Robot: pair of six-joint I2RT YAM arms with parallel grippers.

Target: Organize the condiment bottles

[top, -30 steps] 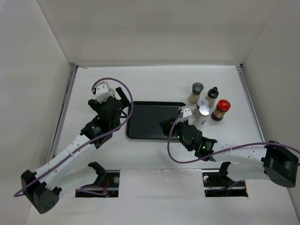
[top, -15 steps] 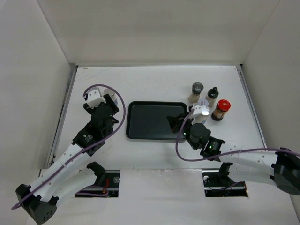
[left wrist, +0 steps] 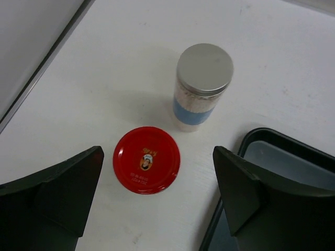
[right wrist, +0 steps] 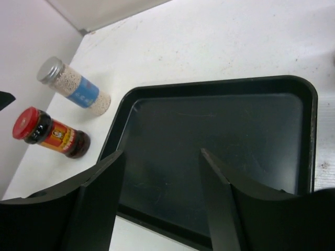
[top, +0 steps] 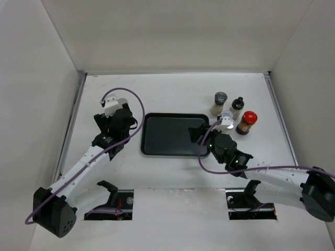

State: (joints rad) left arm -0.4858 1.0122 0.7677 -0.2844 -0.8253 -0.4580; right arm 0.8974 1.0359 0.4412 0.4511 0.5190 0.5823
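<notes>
While both arms hang over the white table [top: 172,86], here's what my feeds show. Left gripper [left wrist: 157,154] is spread wide and holding nothing. It's looking down on the red-capped jar [left wrist: 146,159], whose cap shows in the gap between the two fingers [left wrist: 57,193]. As far as I can tell neither finger touches it, and I can't judge the height above it.

Just beyond that one, close but apart, stands the silver-lidded jar [left wrist: 202,86]. It's upright, with pale grains inside and a blue band round the middle. Both sit on bare table just off the left end of the black tray [left wrist: 261,138], whose corner pokes into the left wrist view.

Right gripper [right wrist: 162,154] is also wide apart with nothing in it, hovering over the right part of the tray with its fingers pointing left across it. That wrist cam shows the same two jars side by side past the tray's far end.

In the top view the rest are bunched on the table beside the tray's right end. The grey-lidded jar [top: 220,101] is at the back with the black-capped bottle [top: 237,107] next to it. The second red-capped jar [top: 247,123] is nearest the right edge. A pale-topped jar [top: 225,114] sits just in front of the grey-lidded one, but the right wrist covers most of it.
</notes>
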